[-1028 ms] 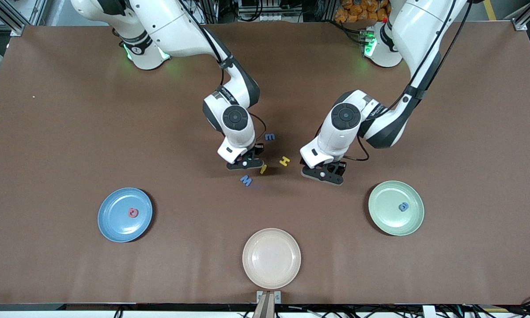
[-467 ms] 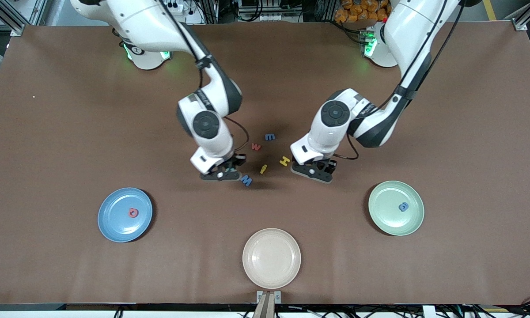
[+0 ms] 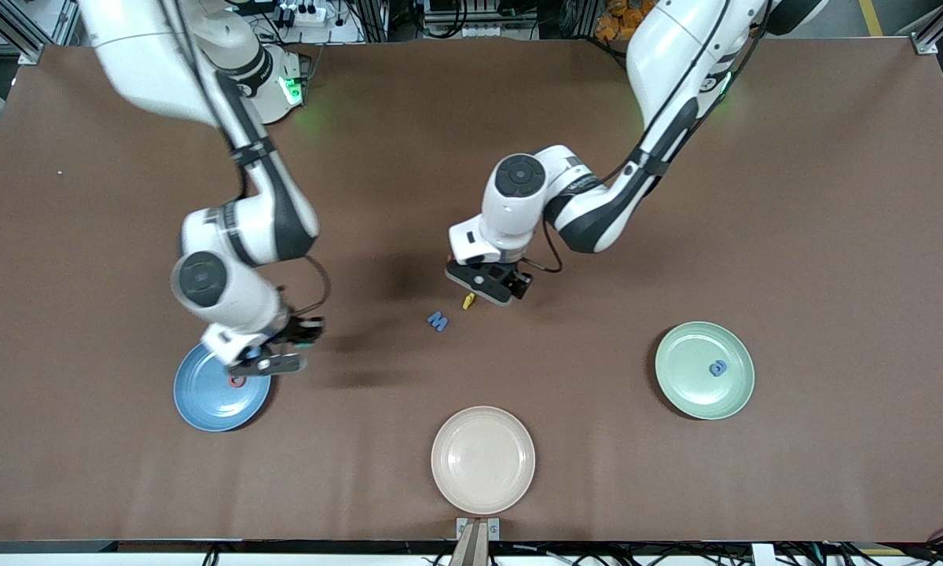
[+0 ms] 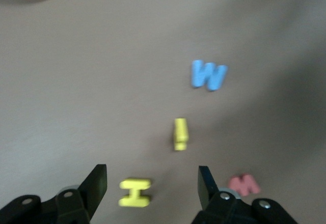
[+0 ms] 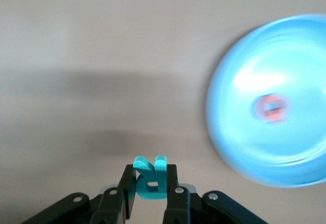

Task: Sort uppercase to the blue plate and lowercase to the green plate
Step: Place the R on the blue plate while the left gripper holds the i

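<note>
My right gripper (image 3: 266,363) hangs over the edge of the blue plate (image 3: 204,401), shut on a teal-green R (image 5: 150,179). In the right wrist view the blue plate (image 5: 239,132) carries a red ring-shaped Q (image 5: 271,107). My left gripper (image 4: 152,188) is open low over the letter cluster, with the yellow H (image 4: 135,192) lying between its fingers, untouched. Close by lie a small yellow piece (image 4: 180,134), a blue M (image 4: 209,75) and a red w (image 4: 244,185). The green plate (image 3: 687,385) holds a blue a (image 3: 718,367).
A beige plate (image 3: 483,460) sits near the front edge, midway between the two coloured plates. In the front view the blue M (image 3: 438,320) and the yellow piece (image 3: 467,300) show beside the left gripper (image 3: 483,289); its arm hides the other letters.
The right arm has carried the R from the letter cluster over to the blue plate. The left arm has moved toward the right arm's end, over the H.
</note>
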